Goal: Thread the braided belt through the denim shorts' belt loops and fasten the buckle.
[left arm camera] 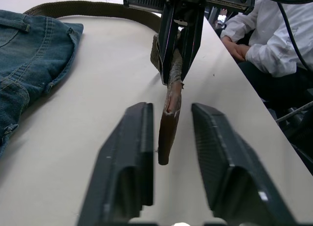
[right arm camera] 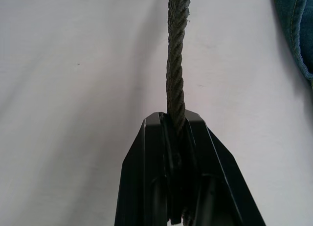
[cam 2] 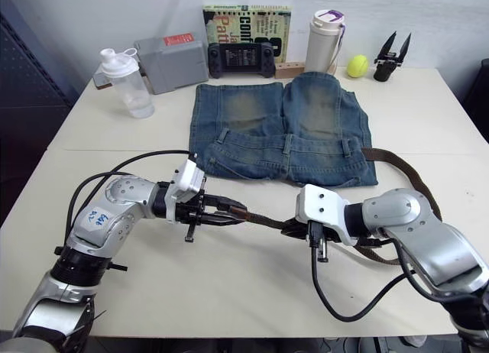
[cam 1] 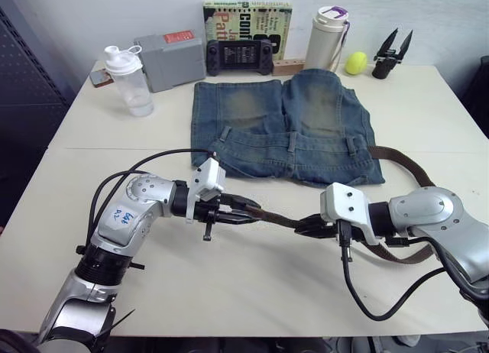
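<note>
The denim shorts (cam 1: pixel 286 127) lie flat at the table's middle back, waistband toward me, with belt loops (cam 1: pixel 293 143) along it. The braided belt (cam 1: pixel 275 218) comes out from under the shorts' right side, curves around the right of the table and runs left in front of the shorts. My right gripper (cam 1: pixel 304 225) is shut on the belt a short way behind its tapered tip (left arm camera: pixel 168 118). My left gripper (cam 1: pixel 248 213) faces it, open, with the tip lying between its fingers (left arm camera: pixel 132 138), untouched. The buckle is out of view.
Along the back edge stand a clear shaker bottle (cam 1: pixel 128 79), a grey box (cam 1: pixel 170 60), a game console (cam 1: pixel 240 56), a book (cam 1: pixel 248 21), a white flask (cam 1: pixel 327 38), a yellow ball (cam 1: pixel 355 62) and black tongs (cam 1: pixel 391 53). A person in a white shirt (left arm camera: pixel 274 35) sits past the table's front edge.
</note>
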`<state>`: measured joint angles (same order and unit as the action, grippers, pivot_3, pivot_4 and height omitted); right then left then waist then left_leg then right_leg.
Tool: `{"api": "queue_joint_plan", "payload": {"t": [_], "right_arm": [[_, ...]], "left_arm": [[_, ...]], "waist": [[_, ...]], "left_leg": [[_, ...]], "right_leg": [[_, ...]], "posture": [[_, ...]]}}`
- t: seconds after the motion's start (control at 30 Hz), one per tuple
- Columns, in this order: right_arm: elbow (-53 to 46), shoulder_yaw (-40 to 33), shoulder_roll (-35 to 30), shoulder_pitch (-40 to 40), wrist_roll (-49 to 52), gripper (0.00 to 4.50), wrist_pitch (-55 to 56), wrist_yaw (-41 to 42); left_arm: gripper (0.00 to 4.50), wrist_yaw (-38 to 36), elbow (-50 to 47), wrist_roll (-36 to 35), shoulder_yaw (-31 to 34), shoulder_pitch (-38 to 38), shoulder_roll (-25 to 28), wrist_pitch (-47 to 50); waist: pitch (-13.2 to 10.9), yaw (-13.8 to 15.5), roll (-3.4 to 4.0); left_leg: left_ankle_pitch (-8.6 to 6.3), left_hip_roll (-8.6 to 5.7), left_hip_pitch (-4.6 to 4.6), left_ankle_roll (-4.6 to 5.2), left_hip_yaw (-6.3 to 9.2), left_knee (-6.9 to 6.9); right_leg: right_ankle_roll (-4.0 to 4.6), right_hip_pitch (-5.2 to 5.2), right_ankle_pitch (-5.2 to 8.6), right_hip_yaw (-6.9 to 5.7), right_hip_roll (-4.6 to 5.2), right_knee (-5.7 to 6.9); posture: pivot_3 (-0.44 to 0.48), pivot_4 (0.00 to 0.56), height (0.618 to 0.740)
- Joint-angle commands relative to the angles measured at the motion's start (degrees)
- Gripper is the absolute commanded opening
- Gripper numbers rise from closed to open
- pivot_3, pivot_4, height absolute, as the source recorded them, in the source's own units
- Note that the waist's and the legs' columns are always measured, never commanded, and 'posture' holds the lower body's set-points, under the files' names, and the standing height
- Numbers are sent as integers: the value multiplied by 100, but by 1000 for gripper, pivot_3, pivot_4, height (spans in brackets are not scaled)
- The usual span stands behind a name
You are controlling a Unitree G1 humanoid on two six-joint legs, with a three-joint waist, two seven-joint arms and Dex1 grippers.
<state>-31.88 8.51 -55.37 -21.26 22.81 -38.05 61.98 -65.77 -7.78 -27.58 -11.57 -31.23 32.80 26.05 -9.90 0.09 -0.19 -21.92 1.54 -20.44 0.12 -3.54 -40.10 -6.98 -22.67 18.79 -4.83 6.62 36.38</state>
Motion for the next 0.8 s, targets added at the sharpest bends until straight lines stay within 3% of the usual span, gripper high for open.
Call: {"api": "queue_joint_plan", "payload": {"t": [0.03,0.27,0.4,0.43,0.47,0.5,0.6,0.7,0.8], "right_arm": [[-196,-80,19,-97,75,0,14,-12],[-127,-120,108,-159,103,0,-44,-114],[37,-717,579,-219,434,1519,-299,-706],[66,-1110,666,-158,731,2108,-499,-826],[71,-1528,723,-66,1024,2287,-697,-921],[59,-1852,767,2,1268,2815,-875,-982],[-56,-2868,877,401,3077,3990,-1505,-1095],[-302,-3410,855,1079,4895,3990,-1789,-1326],[-421,-3025,1231,1699,6356,3990,-1707,-2563]], "left_arm": [[83,-72,-13,100,20,-89,0,-132],[83,-26,77,113,92,-111,-64,-112],[0,249,119,-228,345,-67,-208,331],[0,379,108,-381,445,-23,-266,536],[0,472,62,-567,534,39,-308,758],[0,523,2,-716,588,98,-326,930],[0,810,-232,-1301,802,233,-485,1580],[0,1237,-376,-1979,1131,286,-713,2356],[0,1542,-500,-2328,1313,405,-822,2674]], "waist": [[0,-1,0],[0,-2,0],[0,-1,0],[0,-1,0],[0,-1,0],[0,-2,0],[-1,2,-1],[-1,15,-2],[-2,53,-4]], "left_leg": [[0,0,0,0,0,0],[0,0,0,0,1,0],[0,1,0,0,1,0],[0,1,0,0,1,0],[0,1,0,0,1,0],[0,0,0,0,1,0],[0,5,-2,0,3,-1],[0,13,-5,0,15,-1],[0,17,-6,1,36,-1]], "right_leg": [[0,0,0,0,0,0],[0,0,0,1,1,0],[0,0,0,0,0,0],[0,0,0,0,0,-1],[0,0,0,0,0,-1],[0,0,0,0,0,-1],[0,-1,0,-1,1,2],[-1,0,0,-7,6,3],[-1,10,-1,-18,6,2]], "posture": [[0,150,731],[0,150,731],[0,150,731],[0,150,731],[0,150,731],[0,150,731],[0,150,731],[0,150,731],[0,150,731]]}}
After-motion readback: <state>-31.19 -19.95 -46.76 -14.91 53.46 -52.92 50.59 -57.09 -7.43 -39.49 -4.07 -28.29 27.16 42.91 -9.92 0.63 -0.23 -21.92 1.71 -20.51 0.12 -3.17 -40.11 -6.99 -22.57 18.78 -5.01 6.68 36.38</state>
